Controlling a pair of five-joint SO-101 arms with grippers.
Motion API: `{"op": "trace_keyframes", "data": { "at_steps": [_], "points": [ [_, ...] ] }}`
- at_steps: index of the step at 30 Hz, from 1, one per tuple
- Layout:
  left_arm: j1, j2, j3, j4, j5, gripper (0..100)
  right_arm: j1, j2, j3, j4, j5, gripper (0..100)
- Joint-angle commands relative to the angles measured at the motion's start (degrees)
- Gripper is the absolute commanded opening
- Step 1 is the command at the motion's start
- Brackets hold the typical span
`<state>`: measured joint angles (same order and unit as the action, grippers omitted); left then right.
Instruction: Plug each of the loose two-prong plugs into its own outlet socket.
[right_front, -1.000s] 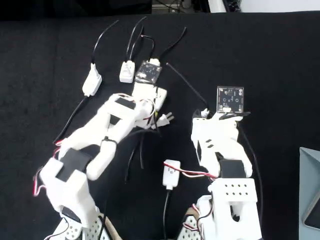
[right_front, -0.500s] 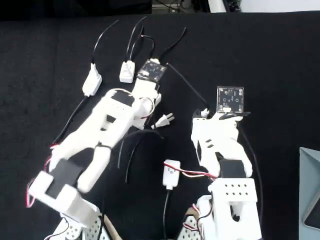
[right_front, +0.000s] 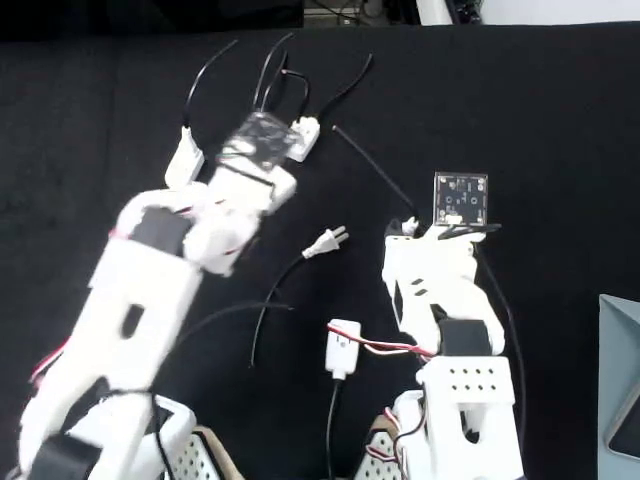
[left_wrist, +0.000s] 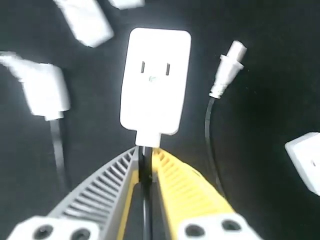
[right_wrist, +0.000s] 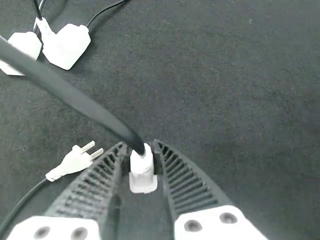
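Fingers (left_wrist: 177, 177) of my left gripper (left_wrist: 145, 152) are pinched almost shut on the cord (left_wrist: 146, 200) just behind a white outlet socket (left_wrist: 155, 82). My right gripper (right_wrist: 139, 150) is closed around a second plug (right_wrist: 142, 175).

One loose two-prong plug (left_wrist: 226, 70) lies on the black table (right_wrist: 240, 75) just beside the socket, not touching it. Seen from above, that plug (right_front: 328, 240) sits between my two arms. I judge plugs and socket to be light, hard plastic and a little slick, with springy cords that will tug them askew. My best hold is across the plug's moulded body, clear of the thin prongs, which could bend. The socket would sit steadier gripped by its block than by its cord.
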<state>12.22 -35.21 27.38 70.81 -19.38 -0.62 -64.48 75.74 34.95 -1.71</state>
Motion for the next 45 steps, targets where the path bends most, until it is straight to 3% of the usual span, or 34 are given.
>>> {"op": "trace_keyframes", "data": {
  "at_steps": [1, 7, 16, 25, 29, 45],
  "points": [
    [-4.0, -9.1, 0.5, 2.8, -2.0, 6, 0.1, 0.5, -0.6, -0.8, 0.4, 1.4],
    [-12.4, -19.5, 5.8, 3.3, 0.2, 27, -2.7, 0.4, 0.6, -0.9, 0.4, 1.4],
    [-15.4, -26.9, 11.8, -0.5, 1.1, 29, -2.7, 0.4, 0.6, -1.0, 0.4, 1.4],
    [-21.5, -26.6, 35.4, -27.5, -3.3, 28, -2.7, 0.5, 0.7, -1.0, 0.4, 1.4],
    [-24.8, -20.3, 36.4, -32.3, -4.7, 29, -2.7, 0.5, 0.7, -1.1, 0.4, 1.4],
    [-26.2, 25.0, 8.5, -31.8, -5.4, 29, -2.7, 0.5, 0.7, -1.0, 0.4, 1.4]
  ]
}}
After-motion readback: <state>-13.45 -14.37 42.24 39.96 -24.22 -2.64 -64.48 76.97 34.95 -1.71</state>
